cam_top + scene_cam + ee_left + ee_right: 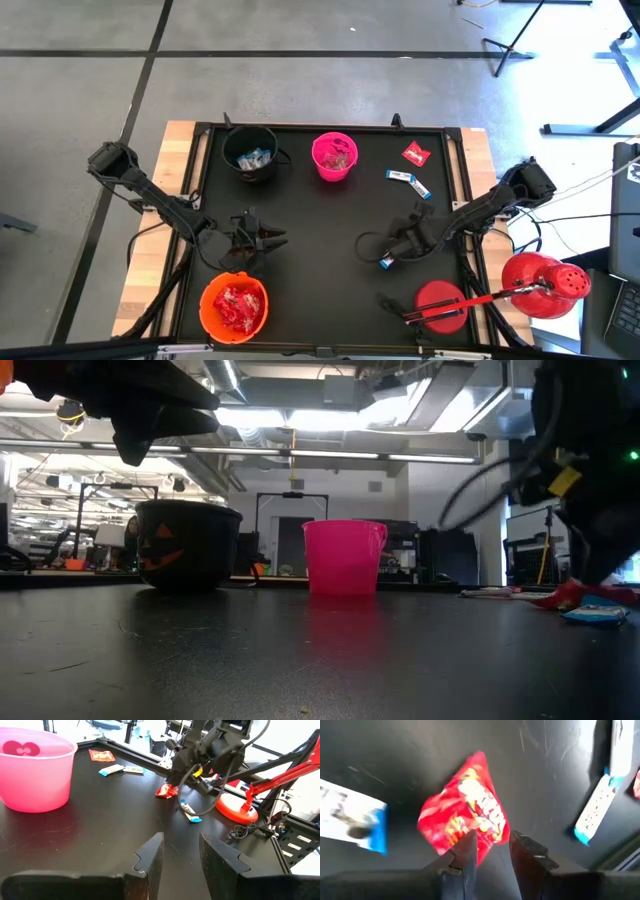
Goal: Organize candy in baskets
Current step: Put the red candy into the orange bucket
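Observation:
Three baskets stand on the black table: a black one (250,152) with blue-and-white bars, a pink one (334,155) and an orange one (235,305) with red packets. Loose candy lies at the right: a red packet (416,153), two blue-and-white bars (408,181), another bar (387,262) and a red packet (465,815). My right gripper (492,840) points down, open, over that packet's near edge. My left gripper (180,855) hovers open and empty just beyond the orange basket. My right gripper comes at the red packet (166,791) from above. One fingertip (469,845) overlaps the packet's lower edge (482,842). The packet lies flat on the table. Whether the fingers touch it, I cannot tell.
A red domed lamp (545,285) with a round red base (440,305) stands at the near right corner, close in front of my right arm. A raised black frame (330,127) runs along the table's far edge. The middle of the table (320,220) between the arms is bare.

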